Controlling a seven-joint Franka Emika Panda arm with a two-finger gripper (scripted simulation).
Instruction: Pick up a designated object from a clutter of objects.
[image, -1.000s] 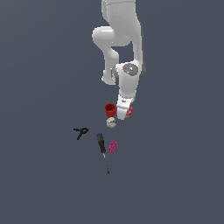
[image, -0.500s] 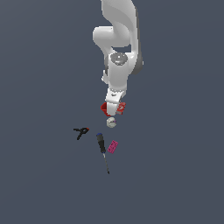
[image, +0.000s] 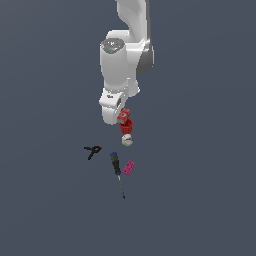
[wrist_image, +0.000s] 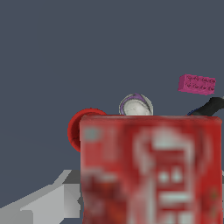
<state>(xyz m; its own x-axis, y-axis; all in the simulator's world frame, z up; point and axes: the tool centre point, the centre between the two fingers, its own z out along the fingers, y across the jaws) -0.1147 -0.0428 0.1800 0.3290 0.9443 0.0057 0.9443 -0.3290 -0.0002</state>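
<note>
- The small flat red rectangular box with white lettering (image: 123, 115) sits at the tip of the white robot arm, above the red cup (image: 126, 125) in the exterior view; in the wrist view its blurred face (wrist_image: 151, 168) fills the foreground, right against the camera.
- The gripper (image: 121, 116) appears clamped on that box, though the fingers themselves are mostly hidden behind it, so this is a judgement from how the box hangs at the hand.
- By my reading the pick is made and the box seems lifted off the surface; what remains, at most, is carrying it clear and holding it steady.
- The other items lie below: a white ball (image: 127, 140) just beside the cup, a black clamp (image: 92, 150) toward the exterior view's left, a black-handled screwdriver (image: 117, 172), and a pink flat block (image: 129, 167) just beside it.
- The surface (image: 200, 200) is a plain, uniform dark grey-blue plane with no edges, walls or furniture visible.
</note>
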